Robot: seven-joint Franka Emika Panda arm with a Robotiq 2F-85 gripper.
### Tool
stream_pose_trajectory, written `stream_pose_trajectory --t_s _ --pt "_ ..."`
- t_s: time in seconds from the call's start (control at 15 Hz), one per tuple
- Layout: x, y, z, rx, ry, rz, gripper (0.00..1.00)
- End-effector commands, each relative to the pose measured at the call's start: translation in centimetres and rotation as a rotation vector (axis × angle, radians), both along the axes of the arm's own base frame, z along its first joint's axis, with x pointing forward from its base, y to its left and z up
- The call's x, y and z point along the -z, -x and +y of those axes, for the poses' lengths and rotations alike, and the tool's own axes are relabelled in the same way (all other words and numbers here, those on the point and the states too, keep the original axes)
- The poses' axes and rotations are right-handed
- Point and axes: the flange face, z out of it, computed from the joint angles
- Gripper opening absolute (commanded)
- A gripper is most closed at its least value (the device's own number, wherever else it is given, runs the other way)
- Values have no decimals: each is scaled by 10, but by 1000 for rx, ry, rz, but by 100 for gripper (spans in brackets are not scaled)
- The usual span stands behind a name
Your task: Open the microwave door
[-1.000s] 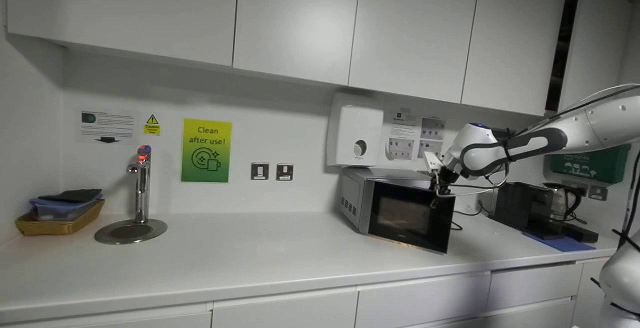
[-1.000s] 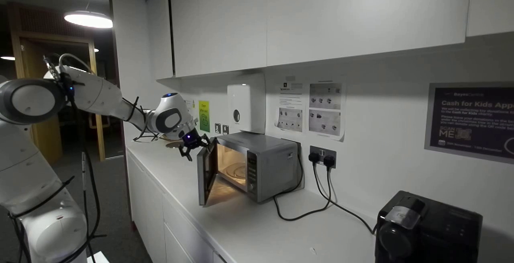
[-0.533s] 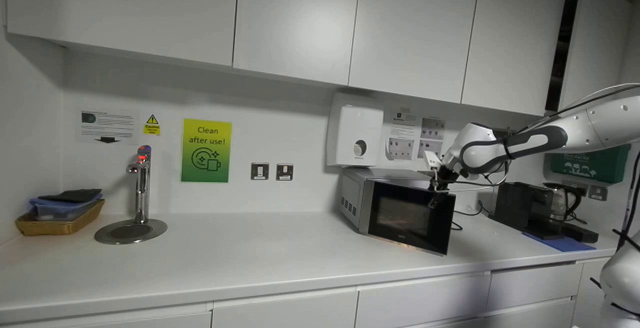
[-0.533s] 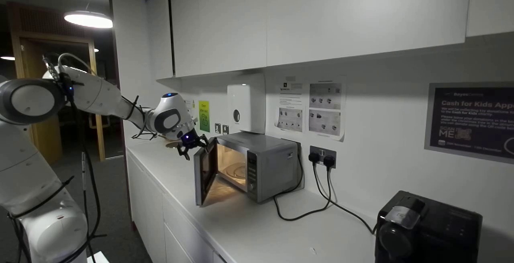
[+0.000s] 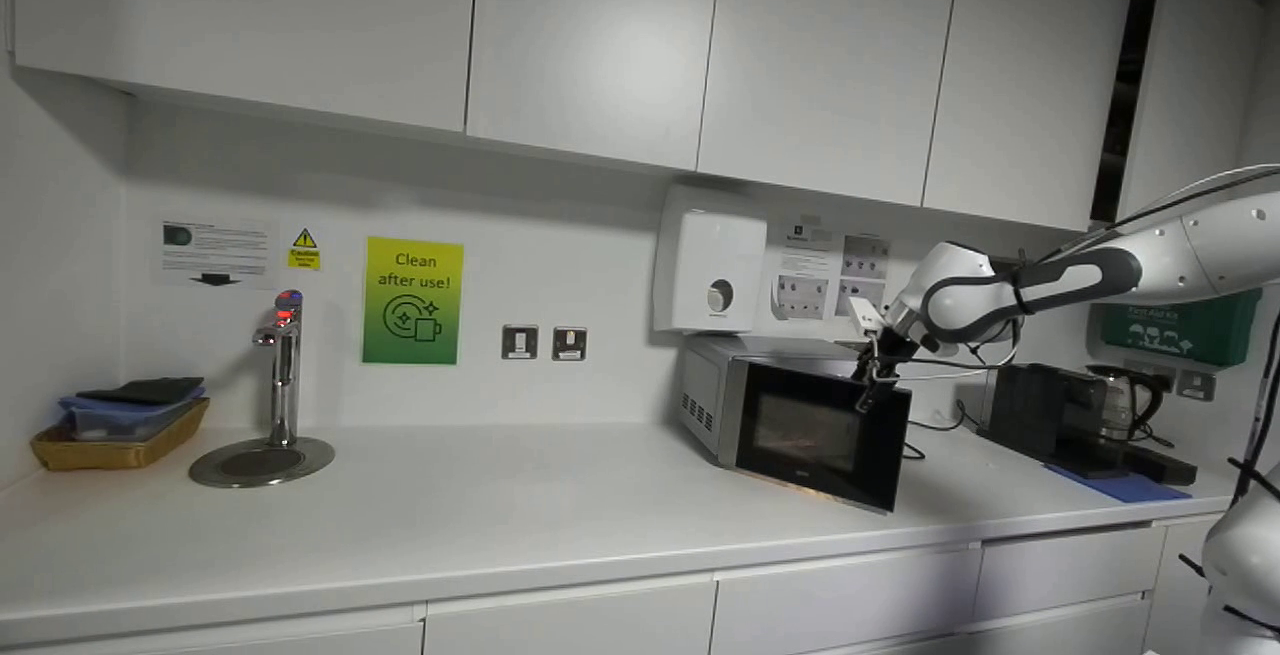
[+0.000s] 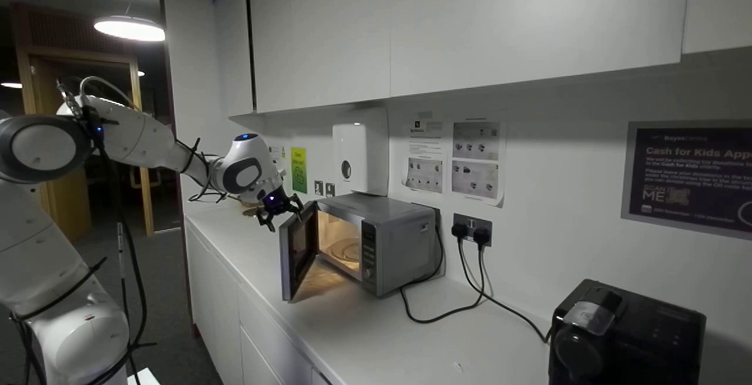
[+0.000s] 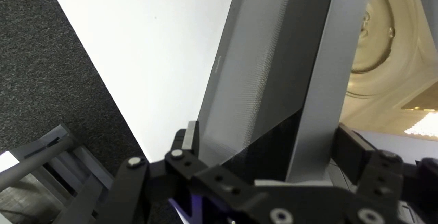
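Observation:
The microwave (image 6: 405, 244) is a silver-grey box on the counter, also in an exterior view (image 5: 703, 390). Its door (image 6: 299, 250) stands partly open, and its dark outer face shows in an exterior view (image 5: 800, 435). The lit inside and glass turntable show. My gripper (image 6: 286, 216) is at the top of the door, also in an exterior view (image 5: 866, 385). In the wrist view the gripper (image 7: 268, 142) is wide open around the door (image 7: 260, 80). One finger is on the inner side at the silver edge, perhaps touching; the other is on the outer side.
A white wall unit (image 6: 359, 153) hangs above the microwave. Wall cupboards (image 5: 590, 45) overhang the counter (image 5: 480, 505). Plugs and cables (image 6: 470, 238) are on the wall beside the microwave. A black appliance (image 6: 628, 338) stands further along the counter. A tap (image 5: 285, 375) stands on the far side.
The door has swung a little wider, its free edge moving away from the microwave body. My gripper has moved slightly the same way, its inner-side finger staying by the door.

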Motion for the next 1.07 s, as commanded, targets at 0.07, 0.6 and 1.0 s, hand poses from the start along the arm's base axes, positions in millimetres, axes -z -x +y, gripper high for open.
stream_pose_trajectory --t_s 0.07,0.6,1.0 --pt "0 0 -1 0 -1 2 100" --pt "0 -3 1 28 -14 14 100" --pt "-11 -3 6 170 -54 38 100"
